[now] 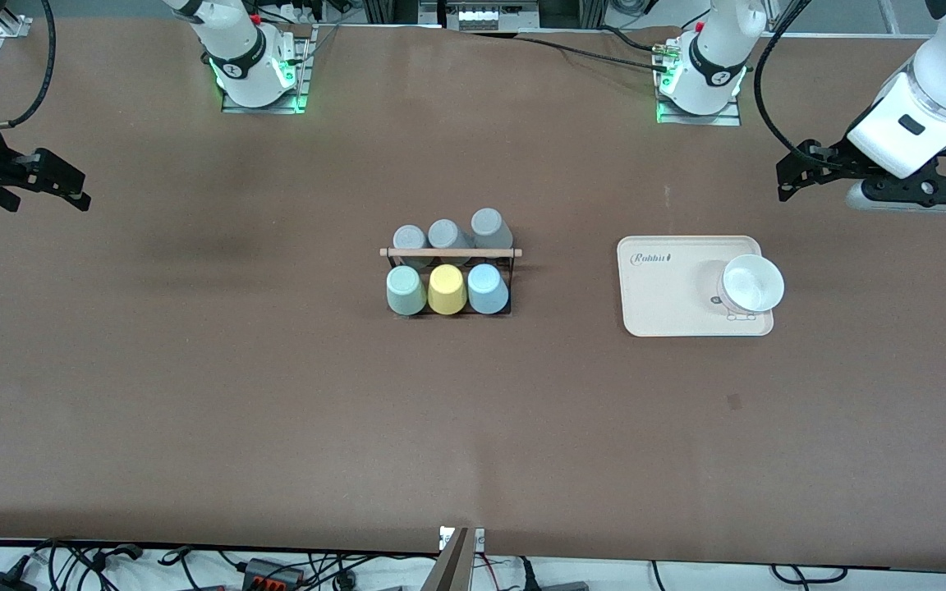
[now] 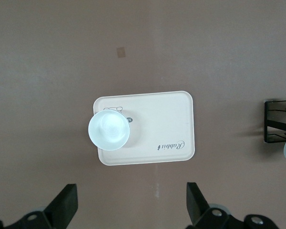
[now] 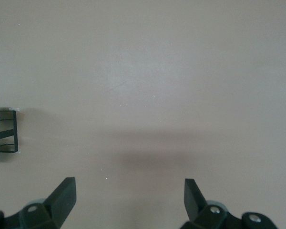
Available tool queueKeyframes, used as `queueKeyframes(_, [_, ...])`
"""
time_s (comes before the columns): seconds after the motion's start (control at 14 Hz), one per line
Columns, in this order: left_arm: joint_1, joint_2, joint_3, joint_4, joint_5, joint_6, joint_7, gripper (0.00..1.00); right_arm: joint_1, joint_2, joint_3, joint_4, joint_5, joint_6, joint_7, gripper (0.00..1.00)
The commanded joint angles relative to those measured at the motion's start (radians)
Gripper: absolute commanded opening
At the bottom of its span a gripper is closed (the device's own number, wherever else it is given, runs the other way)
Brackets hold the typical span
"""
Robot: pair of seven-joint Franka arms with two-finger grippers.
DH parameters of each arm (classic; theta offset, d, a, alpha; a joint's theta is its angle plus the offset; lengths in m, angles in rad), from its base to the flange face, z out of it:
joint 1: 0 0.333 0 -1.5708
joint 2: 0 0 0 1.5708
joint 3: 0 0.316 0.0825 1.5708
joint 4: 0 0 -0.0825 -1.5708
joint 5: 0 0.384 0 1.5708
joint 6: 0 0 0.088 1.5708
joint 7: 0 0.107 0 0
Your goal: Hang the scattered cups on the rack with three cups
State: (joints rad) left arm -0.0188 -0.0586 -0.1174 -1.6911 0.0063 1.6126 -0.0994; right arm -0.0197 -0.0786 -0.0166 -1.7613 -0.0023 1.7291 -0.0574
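The black wire rack (image 1: 450, 252) with a wooden rod stands mid-table. On its pegs, upside down, are the pale mint cup (image 1: 405, 290), a yellow cup (image 1: 446, 289) and the light blue cup (image 1: 487, 288) in the row nearer the front camera. Three grey cups (image 1: 446, 235) are in the farther row. My left gripper (image 1: 801, 168) is open and empty, in the air at the left arm's end of the table (image 2: 132, 200). My right gripper (image 1: 71, 185) is open and empty, in the air at the right arm's end (image 3: 130, 195). Each wrist view catches one end of the rack (image 2: 274, 129) (image 3: 7, 131).
A cream rectangular tray (image 1: 670, 287) lies between the rack and the left arm's end of the table. A whitish cup (image 1: 752, 283) stands upright on it, mouth up, also seen in the left wrist view (image 2: 109, 130). The brown table (image 1: 276, 394) is bare around both.
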Motion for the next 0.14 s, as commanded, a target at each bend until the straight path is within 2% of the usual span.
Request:
queueKeyframes(0.0, [0.000, 0.010, -0.004, 0.031, 0.009, -0.017, 0.015, 1.00, 0.003, -0.026, -0.002, -0.015, 0.004, -0.010, -0.004, 1.00])
queueKeyframes(0.07, [0.000, 0.010, -0.004, 0.031, 0.011, -0.017, 0.015, 1.00, 0.003, -0.026, -0.002, -0.017, 0.002, -0.010, -0.004, 1.00])
